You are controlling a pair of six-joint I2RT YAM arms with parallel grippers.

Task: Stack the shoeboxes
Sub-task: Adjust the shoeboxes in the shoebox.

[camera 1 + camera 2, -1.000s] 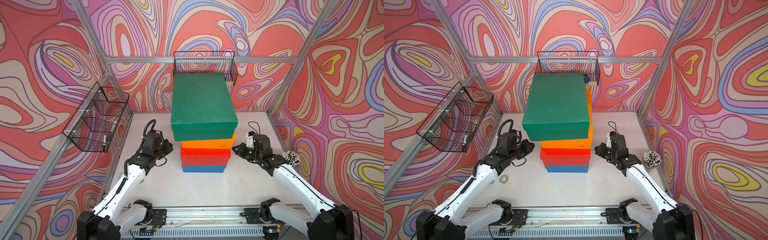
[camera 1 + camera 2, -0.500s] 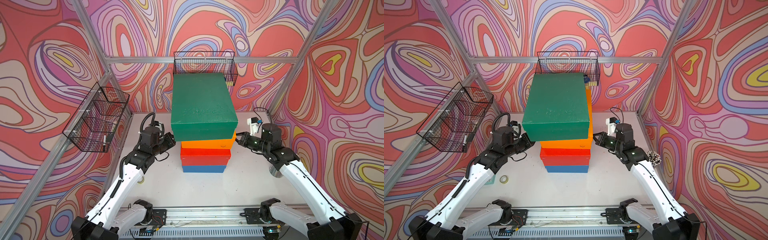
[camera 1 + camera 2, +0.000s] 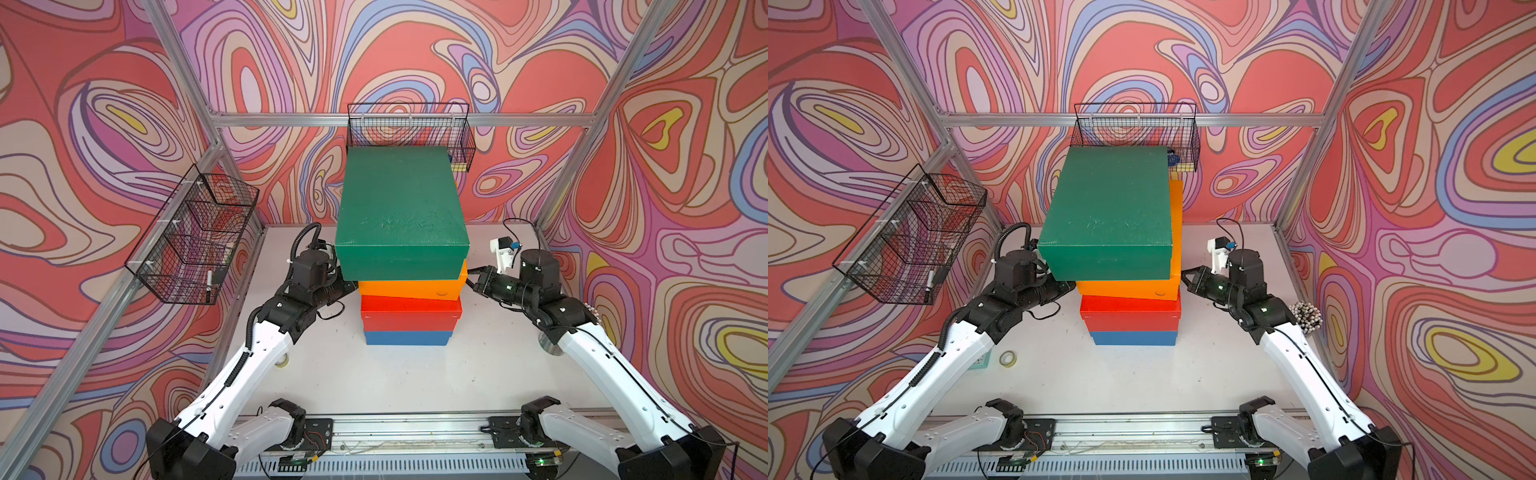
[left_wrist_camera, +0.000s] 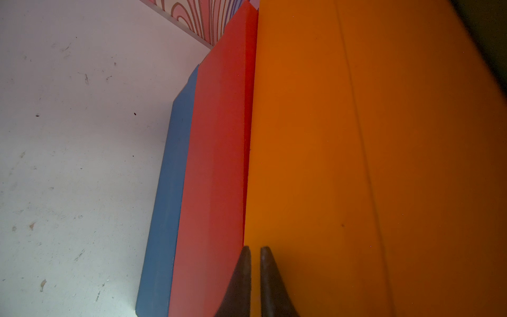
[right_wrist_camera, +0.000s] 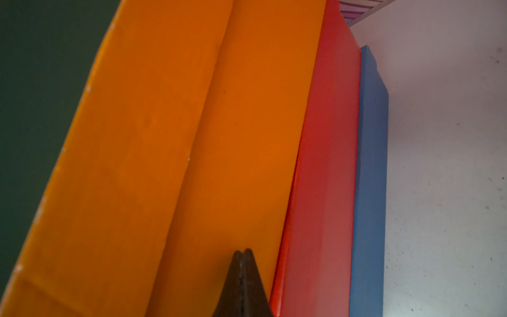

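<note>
The white, scuffed worktop point(image 3: 395, 374) carries a single stack at its centre, enclosed by patterned walls on an aluminium frame.

Stack, top to base: green shoebox point(image 3: 399, 208), orange shoebox point(image 3: 411, 289), red shoebox point(image 3: 409, 313), blue shoebox point(image 3: 405, 337). All are matte, rectangular, lidded cardboard. The green shoebox overhangs the stack toward the left arm. The orange shoebox sits skewed and projects past the green one on the right-arm side.

A black wire basket point(image 3: 409, 124) hangs on the wall directly behind the stack, with the green lid's rear edge just in front of it. A second wire basket point(image 3: 191, 237) hangs on the wall left of the stack, well apart.

The left pincer point(image 4: 255, 249) is nearly closed, with a thin slit between the dark tapered tips, and grips nothing. It points at the orange shoebox's lower edge beneath the green overhang. The right pincer point(image 5: 242, 251) is fully closed and empty, aimed at the stack's opposite orange wall. Contact cannot be confirmed for either.

Open worktop lies in front of the stack. A tape roll point(image 3: 1008, 358) lies front-left of it. A bundle of white-tipped sticks point(image 3: 1306, 316) stands to its right.
</note>
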